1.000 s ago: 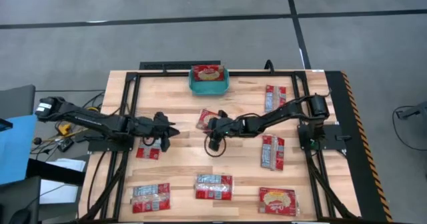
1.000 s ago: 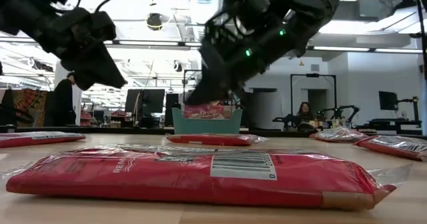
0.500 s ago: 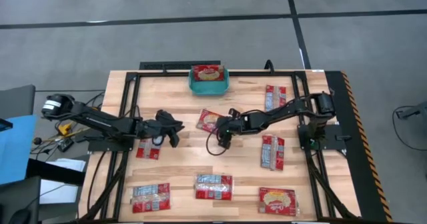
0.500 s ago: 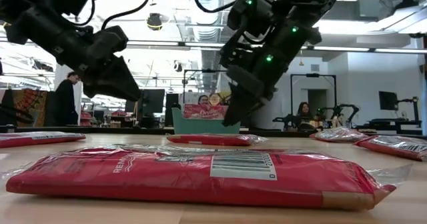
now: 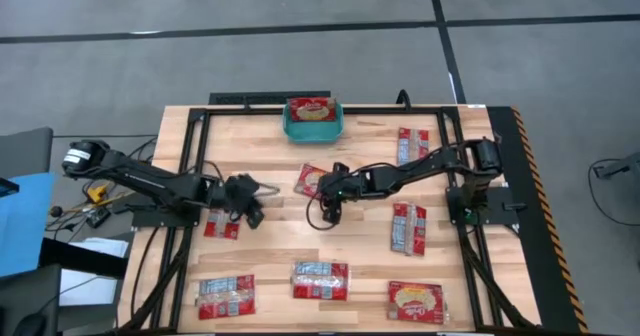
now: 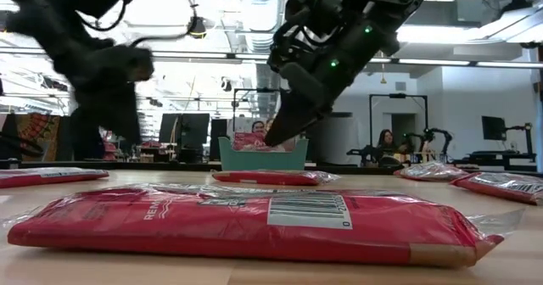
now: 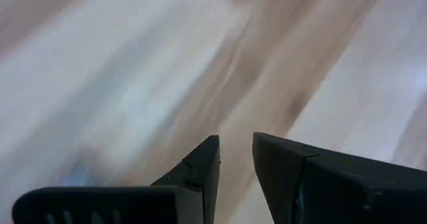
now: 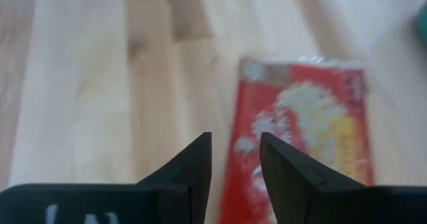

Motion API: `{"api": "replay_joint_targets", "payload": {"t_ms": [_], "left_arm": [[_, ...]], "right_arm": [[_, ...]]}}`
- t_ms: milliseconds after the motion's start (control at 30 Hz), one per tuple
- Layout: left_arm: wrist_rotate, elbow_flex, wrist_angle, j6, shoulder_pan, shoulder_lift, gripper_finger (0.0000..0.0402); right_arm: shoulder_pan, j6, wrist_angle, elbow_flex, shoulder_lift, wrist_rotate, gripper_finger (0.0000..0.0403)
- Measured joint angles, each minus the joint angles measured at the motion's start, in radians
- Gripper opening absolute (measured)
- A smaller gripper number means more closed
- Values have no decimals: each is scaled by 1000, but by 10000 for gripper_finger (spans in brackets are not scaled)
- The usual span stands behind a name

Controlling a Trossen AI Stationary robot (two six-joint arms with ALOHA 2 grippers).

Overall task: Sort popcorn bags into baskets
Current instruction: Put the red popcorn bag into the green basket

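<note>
Several red popcorn bags lie flat on the wooden table. One bag (image 5: pixel 311 108) lies in the teal basket (image 5: pixel 288 128) at the table's far edge. My right gripper (image 5: pixel 323 189) (image 8: pixel 233 147) hangs open above the table's middle, over the edge of a popcorn bag (image 8: pixel 300 134) (image 6: pixel 267 177) and clear of it. My left gripper (image 5: pixel 252 212) (image 7: pixel 235 147) points down over bare wood on the table's left side, close to another bag (image 5: pixel 222 227). Its fingers stand a little apart with nothing between them.
More bags lie on the right side (image 5: pixel 412 146) (image 5: pixel 408 226) and along the near edge (image 5: pixel 225 296) (image 5: pixel 320 279) (image 5: pixel 415 301). A black frame (image 5: pixel 200 111) runs round the table. There is bare wood between the two grippers. People and desks show in the room behind.
My left gripper has tipped from slanting to pointing more steeply down, staying over the same part of the table. My right gripper has turned and kept about the same height above the middle bag. No bag has moved.
</note>
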Motion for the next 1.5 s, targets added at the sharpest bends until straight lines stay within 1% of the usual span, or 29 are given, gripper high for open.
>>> {"api": "replay_joint_targets", "payload": {"t_ms": [67, 133, 200, 300, 400, 533, 667, 767, 900, 933, 1067, 1167, 1200, 1267, 1367, 1433, 1500], "left_arm": [[1, 56, -173, -94, -51, 15, 80], [-18, 108, -328, -182, -98, 33, 80], [-28, 144, -413, -253, -140, 65, 80], [-23, 173, -419, -311, -176, 133, 80], [5, 181, -428, -344, -188, 239, 80], [14, 186, -461, -394, -189, 378, 80], [26, 217, -526, -430, -189, 460, 80], [32, 243, -591, -412, -190, 487, 70], [31, 248, -593, -376, -190, 493, 15], [26, 247, -592, -374, -190, 494, 9], [16, 244, -596, -333, -190, 492, 2], [-10, 274, -623, -275, -198, 475, 0], [-31, 298, -640, -259, -204, 463, 0], [-108, 347, -667, -226, -221, 428, 0], [-177, 412, -698, -171, -235, 377, 0], [-202, 447, -716, -149, -245, 334, 0], [-204, 471, -720, -140, -254, 299, 0]], "right_arm": [[-9, 13, 32, 1, 0, 5, 144], [-11, 22, 56, 1, 0, 3, 139], [-8, 23, 70, 1, 0, 3, 135], [-8, 23, 84, 1, 0, 3, 132], [-8, 22, 86, 1, 0, 3, 133], [-8, 8, 85, 1, 0, 3, 134], [-8, 7, 80, 1, 0, 2, 130], [-8, 5, 83, 1, 0, 2, 127], [-8, 9, 88, 1, 0, 2, 128], [-8, 17, 88, 1, 0, 2, 128], [-4, 47, 84, 1, 0, 2, 125], [1, 50, 84, 1, 0, 2, 122], [3, 50, 83, 1, 0, 2, 121], [4, 50, 78, 1, 0, 2, 120], [4, 43, 85, 1, 1, 2, 121], [4, 43, 92, 1, 1, 4, 122], [3, 42, 98, 1, 1, 8, 122]]}}
